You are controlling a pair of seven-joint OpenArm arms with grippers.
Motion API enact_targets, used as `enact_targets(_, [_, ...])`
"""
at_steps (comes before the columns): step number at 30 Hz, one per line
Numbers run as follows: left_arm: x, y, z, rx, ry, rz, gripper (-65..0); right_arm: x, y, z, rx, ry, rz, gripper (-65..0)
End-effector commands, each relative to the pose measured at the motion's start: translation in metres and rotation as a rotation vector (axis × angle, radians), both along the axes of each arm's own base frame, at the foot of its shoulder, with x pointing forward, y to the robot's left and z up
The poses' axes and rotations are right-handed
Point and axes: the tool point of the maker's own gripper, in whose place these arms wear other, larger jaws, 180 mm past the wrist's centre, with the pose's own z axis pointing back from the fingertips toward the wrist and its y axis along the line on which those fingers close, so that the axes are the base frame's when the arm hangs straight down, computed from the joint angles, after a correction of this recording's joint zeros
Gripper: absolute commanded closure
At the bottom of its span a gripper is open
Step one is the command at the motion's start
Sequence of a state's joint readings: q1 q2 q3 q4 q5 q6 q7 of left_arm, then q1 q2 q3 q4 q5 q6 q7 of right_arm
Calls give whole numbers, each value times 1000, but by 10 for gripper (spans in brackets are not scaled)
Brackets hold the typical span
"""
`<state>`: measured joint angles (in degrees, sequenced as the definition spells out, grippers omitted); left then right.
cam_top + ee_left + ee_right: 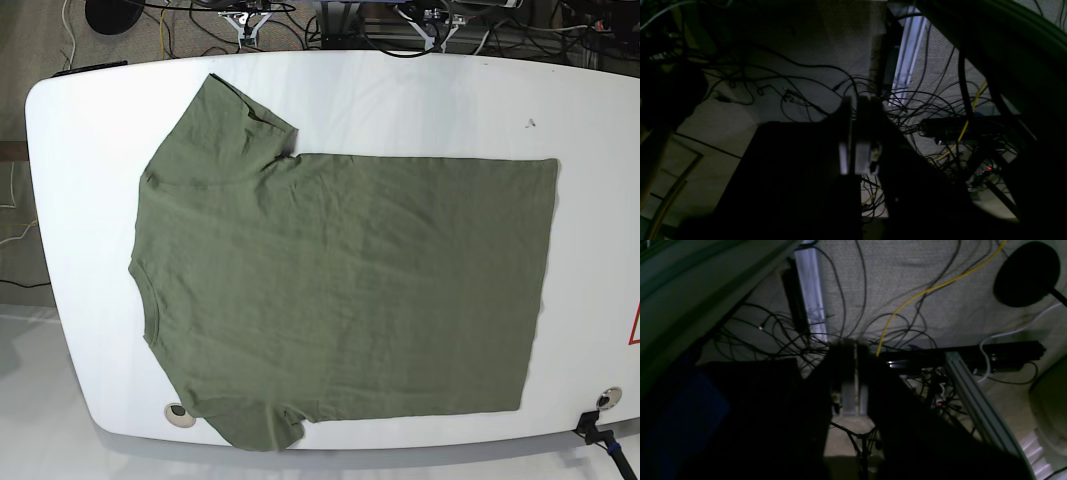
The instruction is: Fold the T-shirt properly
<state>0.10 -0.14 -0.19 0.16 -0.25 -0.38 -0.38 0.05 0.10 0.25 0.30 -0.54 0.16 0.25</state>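
Our left gripper (857, 133) and right gripper (853, 380), jaws pressed together, hang beside the white table (80, 130); the plain olive-green cotton T-shirt (340, 290) lies flat on it, neck left.

T-shirt (340, 290) flat on table (90, 150); bare margins on three sides, no obstacles.

T-shirt (340, 290) flat on table (80, 140) | neck left | hem right

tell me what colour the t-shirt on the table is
Plain olive green, no print. The T-shirt shows best in the base view, spread flat on the white table.
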Motion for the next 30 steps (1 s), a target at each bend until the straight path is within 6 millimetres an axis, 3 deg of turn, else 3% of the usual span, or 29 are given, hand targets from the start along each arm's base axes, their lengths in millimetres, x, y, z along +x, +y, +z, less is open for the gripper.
enact_targets(1, [1, -2, 0, 2, -5, 3, -10, 2, -1, 0, 2, -12, 6, -8])
enact_targets(30, [-19, 5, 0, 17, 23, 7, -9, -4, -9, 0, -12, -3, -2, -6])
